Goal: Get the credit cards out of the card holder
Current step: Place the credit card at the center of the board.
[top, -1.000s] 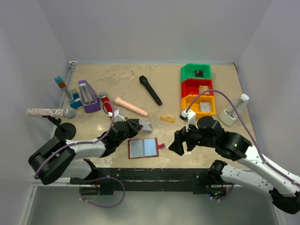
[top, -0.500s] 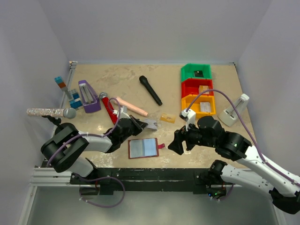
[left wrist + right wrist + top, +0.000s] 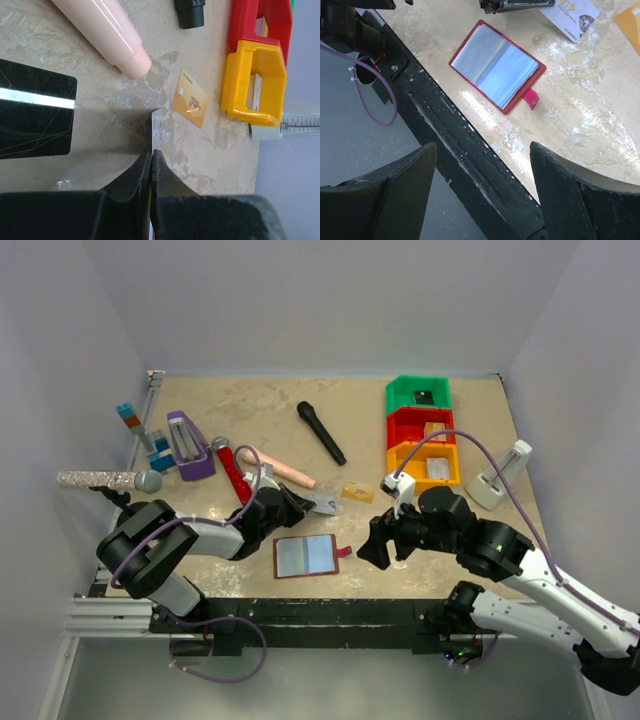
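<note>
- Top external: high above and behind the arm bases, looking down on the whole table (image 3: 260, 420).
- Left wrist: nearly at table level, facing along the left fingers (image 3: 130, 185) toward the tan-gold card (image 3: 190, 104) and yellow bin (image 3: 250, 85).
- Right wrist: higher up, looking down between the right fingers (image 3: 570, 190) at the card holder (image 3: 495, 65), which the top view shares. The silver-grey card (image 3: 570, 22) shows in all three views.

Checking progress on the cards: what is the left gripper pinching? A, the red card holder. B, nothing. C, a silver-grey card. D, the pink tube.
C: the left gripper is shut on the edge of the silver-grey card, with the card holder lying open apart from it.
</note>
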`<state>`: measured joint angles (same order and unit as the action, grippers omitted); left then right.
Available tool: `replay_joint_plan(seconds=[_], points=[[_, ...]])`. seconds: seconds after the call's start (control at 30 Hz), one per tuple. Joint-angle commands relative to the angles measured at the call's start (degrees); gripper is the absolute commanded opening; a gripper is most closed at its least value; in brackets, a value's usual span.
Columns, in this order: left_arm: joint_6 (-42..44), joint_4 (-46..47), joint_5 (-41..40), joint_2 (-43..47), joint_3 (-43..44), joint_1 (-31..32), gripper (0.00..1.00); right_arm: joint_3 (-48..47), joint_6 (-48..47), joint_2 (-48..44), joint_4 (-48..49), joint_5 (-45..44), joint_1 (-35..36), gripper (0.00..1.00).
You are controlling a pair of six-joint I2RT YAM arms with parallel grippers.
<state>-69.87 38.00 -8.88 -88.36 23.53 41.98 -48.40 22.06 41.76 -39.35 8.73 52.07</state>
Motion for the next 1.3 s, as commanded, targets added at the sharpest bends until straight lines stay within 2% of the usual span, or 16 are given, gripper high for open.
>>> replay_joint_plan(seconds=[0.0,0.2,0.43,0.63,1.27], points=[[0.3,0.3,1.2,-1.4,2.6,-0.5,0.06,-0.8,-0.4,0.4,1.6,0.3,0.0,0.79],[0.4,0.3,2.1,-2.5,3.1,-0.7,0.11,-1.0,-0.4,0.8,1.6,0.5,0.0,0.79],[0.9,-0.8,2.8,-1.8,3.0,-1.0,0.25,-1.2,-0.6,1.3,1.7,0.6,0.0,0.79],[1.6,-2.0,2.8,-0.9,3.4,-1.1,0.33,-0.9,-0.4,1.3,1.7,0.7,0.0,0.79],[5.5,-11.0,2.1,7.3,4.0,-2.1,0.44,0.7,0.2,3.2,2.8,0.9,0.0,0.81]])
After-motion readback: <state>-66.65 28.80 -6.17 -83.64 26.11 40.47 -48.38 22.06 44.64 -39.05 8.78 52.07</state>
